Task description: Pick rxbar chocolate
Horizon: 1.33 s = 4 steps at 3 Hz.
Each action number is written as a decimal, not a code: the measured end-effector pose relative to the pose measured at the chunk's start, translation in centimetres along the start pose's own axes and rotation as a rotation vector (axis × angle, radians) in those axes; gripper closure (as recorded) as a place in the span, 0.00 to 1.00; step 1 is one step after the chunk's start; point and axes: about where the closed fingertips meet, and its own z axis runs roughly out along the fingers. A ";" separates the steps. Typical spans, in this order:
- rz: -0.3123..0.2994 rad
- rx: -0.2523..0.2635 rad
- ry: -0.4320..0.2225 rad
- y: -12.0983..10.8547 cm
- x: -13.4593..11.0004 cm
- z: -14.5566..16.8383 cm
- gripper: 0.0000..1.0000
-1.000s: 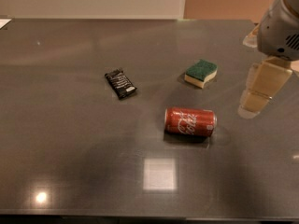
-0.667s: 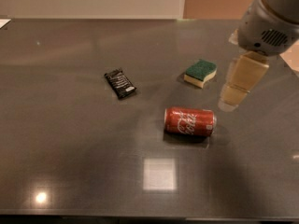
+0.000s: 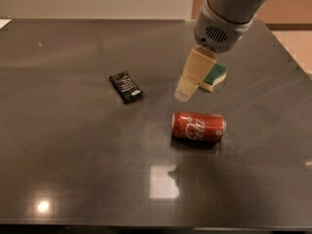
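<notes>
The rxbar chocolate point(image 3: 126, 87) is a small black wrapper bar with white lettering. It lies flat on the dark table point(image 3: 73, 155), left of the middle. My gripper point(image 3: 184, 92) hangs from the grey arm at the upper right, above the table. It is to the right of the bar, about a bar's length and a half away, and holds nothing.
A red soda can point(image 3: 198, 126) lies on its side just below the gripper. A green-and-yellow sponge point(image 3: 213, 76) sits right behind the gripper's fingers, partly hidden by them. The table's right edge runs down at the far right.
The arm has swung left across the table, from the right edge past the sponge, and now hangs closer to the black bar. The objects have not moved.
</notes>
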 end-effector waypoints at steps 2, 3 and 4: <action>0.099 -0.035 0.013 0.7 -5.4 5.4 0.00; 0.145 -0.024 0.033 1.6 -7.4 7.7 0.00; 0.182 -0.003 0.066 2.6 -9.0 9.6 0.00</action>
